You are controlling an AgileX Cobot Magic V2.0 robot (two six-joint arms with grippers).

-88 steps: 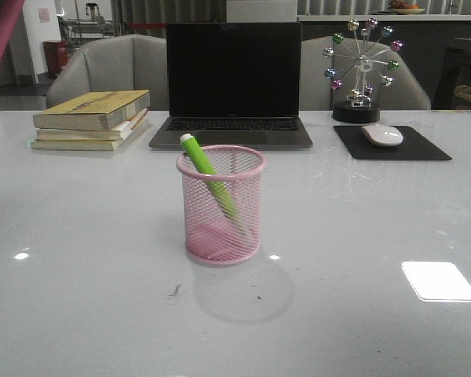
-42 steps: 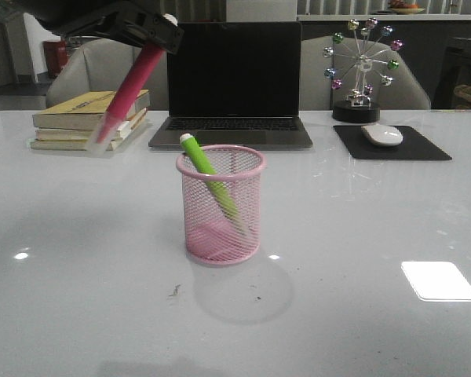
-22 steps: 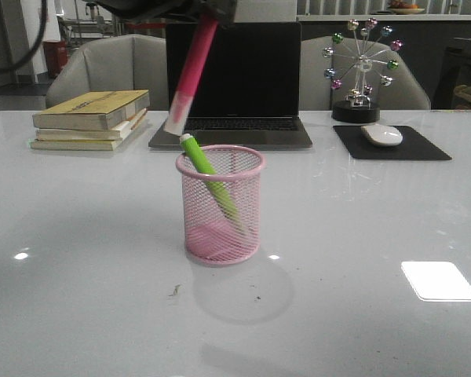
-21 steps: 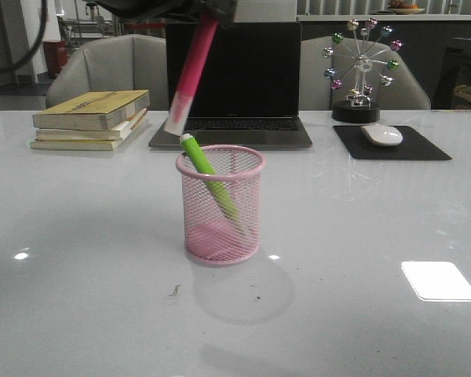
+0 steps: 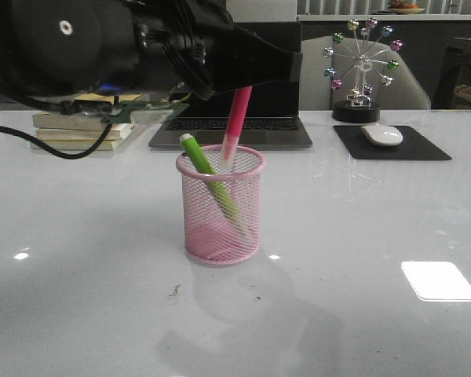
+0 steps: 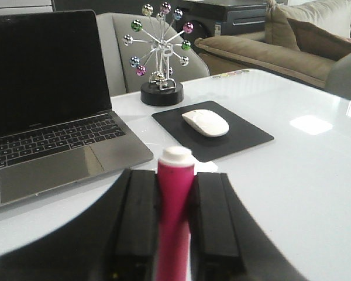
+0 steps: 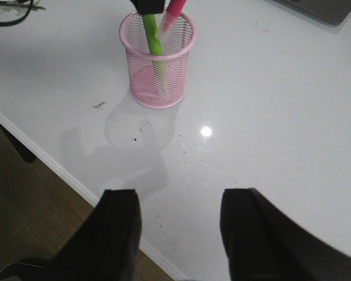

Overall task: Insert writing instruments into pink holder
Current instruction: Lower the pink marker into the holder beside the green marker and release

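Note:
The pink holder (image 5: 247,208) stands mid-table with the lime green marker (image 5: 208,174) leaning inside it, white end up at the left of the rim. My left gripper (image 5: 255,75) hovers just above the cup, shut on the pink-red marker (image 5: 235,126), whose lower end dips into the cup's mouth. In the left wrist view the pink-red marker (image 6: 174,216) sits clamped between the black pads of the left gripper (image 6: 175,174), its white end sticking out. My right gripper (image 7: 178,199) stands open and empty over the table's near edge, well short of the holder (image 7: 175,70).
Behind the cup are a laptop (image 5: 275,124), a stack of books (image 5: 71,133) partly hidden by my left arm, a white mouse (image 5: 382,135) on a black pad (image 5: 424,148), and a wheel ornament (image 5: 361,67). The table's near edge (image 7: 58,170) runs below the right gripper.
My left arm has swung right and down with the pink-red marker, from left of the books to above the cup. The marker's lower end is now inside the rim.

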